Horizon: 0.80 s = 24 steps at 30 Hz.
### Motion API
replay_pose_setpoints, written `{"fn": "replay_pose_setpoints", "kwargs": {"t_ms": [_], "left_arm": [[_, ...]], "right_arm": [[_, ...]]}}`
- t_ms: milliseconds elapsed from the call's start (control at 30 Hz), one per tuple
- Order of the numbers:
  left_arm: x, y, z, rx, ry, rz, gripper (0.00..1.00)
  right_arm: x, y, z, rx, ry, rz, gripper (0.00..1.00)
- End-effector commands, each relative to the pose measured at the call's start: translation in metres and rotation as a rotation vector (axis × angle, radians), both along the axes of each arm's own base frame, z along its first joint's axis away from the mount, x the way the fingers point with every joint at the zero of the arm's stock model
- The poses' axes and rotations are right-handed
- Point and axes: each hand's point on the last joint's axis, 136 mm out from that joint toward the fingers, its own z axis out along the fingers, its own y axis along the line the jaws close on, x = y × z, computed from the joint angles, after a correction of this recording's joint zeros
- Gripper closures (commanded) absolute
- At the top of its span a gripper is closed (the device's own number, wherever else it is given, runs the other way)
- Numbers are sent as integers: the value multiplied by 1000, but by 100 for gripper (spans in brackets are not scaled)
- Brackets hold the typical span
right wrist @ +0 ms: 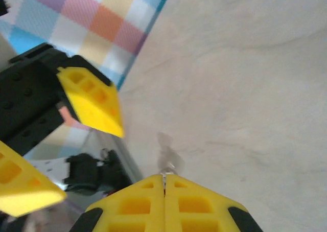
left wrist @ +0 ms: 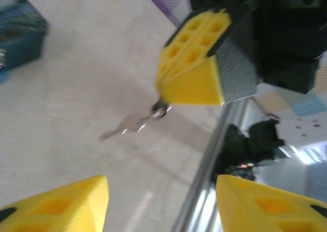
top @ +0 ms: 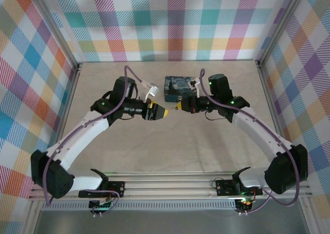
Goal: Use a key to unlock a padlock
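two grippers meet tip to tip above the middle of the beige counter (top: 170, 156), just in front of a dark-blue tin (top: 180, 87) painted with a swirling night sky, inside checked walls (top: 170, 17) of pink, teal and orange.

my right gripper (top: 179, 106) is clenched — in the left wrist view its yellow fingers (left wrist: 191, 63) press flat together with no gap between them. from their very tip hangs the key (left wrist: 127, 125), a thin grey-silver sliver pinched at its ring end. its blade trails down and to the left in that view, too blurred for me to read its teeth. in the right wrist view the key shows as a small glint just past my closed fingertips, with its bow and blade a faint blur beyond it.

my left gripper (left wrist: 161, 191) is released. its two yellow fingers stand well apart at the bottom corners of the left wrist view and nothing lies between them. the key hangs beyond that gap, touched by neither finger. from above, the left gripper points right and the right gripper points left, the two tips near each other but apart.

the tin sits on the counter behind both grippers — in the left wrist view it lies at the upper left edge, well apart from the key.
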Motion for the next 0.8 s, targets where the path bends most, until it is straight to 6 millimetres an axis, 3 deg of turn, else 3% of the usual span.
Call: {"fn": "replay_pose_setpoints", "kwargs": {"t_ms": [0, 233, 467, 633, 767], "left_arm": [[20, 20, 8, -26, -112, 204, 38], [6, 4, 20, -261, -100, 167, 33], [-12, -40, 26, -344, -47, 21, 32], [-17, -54, 27, -409, -3, -44, 48], [-16, -55, 26, -447, 5, -43, 70]], "right_arm": [[7, -19, 2, -159, -145, -61, 100], [-12, -4, 18, -68, -168, 79, 100], [-32, 12, 33, 66, -135, 217, 100], [-38, 17, 37, 116, -125, 263, 100], [-39, 20, 38, 141, -107, 280, 100]]}}
